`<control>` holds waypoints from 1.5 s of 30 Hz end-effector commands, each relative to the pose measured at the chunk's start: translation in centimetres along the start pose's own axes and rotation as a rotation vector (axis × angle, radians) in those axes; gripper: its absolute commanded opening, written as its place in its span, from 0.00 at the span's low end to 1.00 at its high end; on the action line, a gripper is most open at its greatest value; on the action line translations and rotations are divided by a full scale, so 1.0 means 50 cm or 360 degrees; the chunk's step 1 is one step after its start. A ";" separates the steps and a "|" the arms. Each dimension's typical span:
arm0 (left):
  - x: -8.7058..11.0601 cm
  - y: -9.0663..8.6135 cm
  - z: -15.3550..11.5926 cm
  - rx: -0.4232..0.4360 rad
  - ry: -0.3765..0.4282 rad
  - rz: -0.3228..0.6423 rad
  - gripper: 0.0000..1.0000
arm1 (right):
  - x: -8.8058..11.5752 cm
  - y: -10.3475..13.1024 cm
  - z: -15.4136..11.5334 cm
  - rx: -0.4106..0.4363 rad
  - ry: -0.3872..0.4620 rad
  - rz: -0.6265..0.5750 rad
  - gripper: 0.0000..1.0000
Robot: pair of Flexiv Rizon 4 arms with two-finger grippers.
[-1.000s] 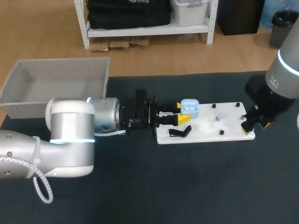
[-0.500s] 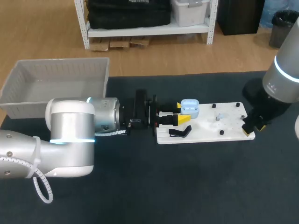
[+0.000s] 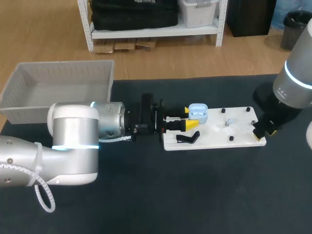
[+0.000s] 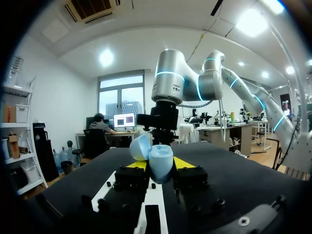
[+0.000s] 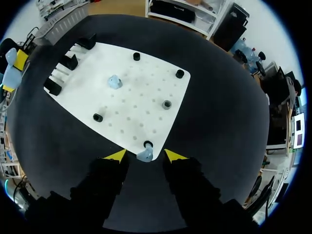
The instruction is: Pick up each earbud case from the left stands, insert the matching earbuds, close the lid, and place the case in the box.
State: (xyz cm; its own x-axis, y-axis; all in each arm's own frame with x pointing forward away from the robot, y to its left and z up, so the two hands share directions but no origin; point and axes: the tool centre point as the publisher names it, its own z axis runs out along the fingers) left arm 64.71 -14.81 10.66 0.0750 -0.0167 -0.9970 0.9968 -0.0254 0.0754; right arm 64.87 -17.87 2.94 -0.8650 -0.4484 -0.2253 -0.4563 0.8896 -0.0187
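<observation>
My left gripper (image 3: pixel 189 120) is shut on a light blue earbud case (image 3: pixel 198 112) and holds it upright with its lid open at the left end of the white board (image 3: pixel 214 136). In the left wrist view the case (image 4: pixel 160 163) sits between the yellow tips. My right gripper (image 5: pixel 145 154) hangs over the board's right near corner. A pale blue earbud (image 5: pixel 145 157) on a corner peg lies between its fingers with gaps on both sides. A second earbud (image 5: pixel 114 82) rests near the board's middle.
Black stands (image 5: pixel 68 61) line the board's left end, and one stand (image 3: pixel 188 138) lies beside the left gripper. Small black pegs (image 5: pixel 166 104) dot the board. A grey-white basket (image 3: pixel 58 83) sits at the table's back left.
The right gripper's fingers have drawn closer together around the corner earbud, and the arm shifted slightly. The left arm and the case have not moved.
</observation>
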 end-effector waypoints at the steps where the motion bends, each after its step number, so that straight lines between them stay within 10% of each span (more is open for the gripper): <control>1: 0.002 -0.001 -0.001 -0.0004 -0.0006 0.0004 0.00 | 0.002 0.000 0.008 0.0014 -0.0009 0.0006 0.44; 23: 0.002 -0.001 -0.001 -0.0004 -0.0006 0.0004 0.00 | 0.003 -0.002 0.020 0.0005 0.0001 0.0019 0.37; 31: 0.002 -0.001 -0.001 -0.0004 -0.0006 0.0004 0.00 | 0.004 -0.004 0.018 0.0013 0.0001 0.0015 0.00; 45: 0.002 -0.001 -0.001 -0.0004 -0.0006 0.0004 0.00 | -0.003 -0.002 -0.066 0.0046 -0.0045 0.0049 0.00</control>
State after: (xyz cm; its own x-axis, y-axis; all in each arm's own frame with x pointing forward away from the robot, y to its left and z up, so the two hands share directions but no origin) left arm 64.71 -14.81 10.67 0.0750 -0.0168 -0.9970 0.9968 -0.0254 0.0754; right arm 65.48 -17.98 4.59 -0.8718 -0.4231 -0.2468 -0.4300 0.9024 -0.0279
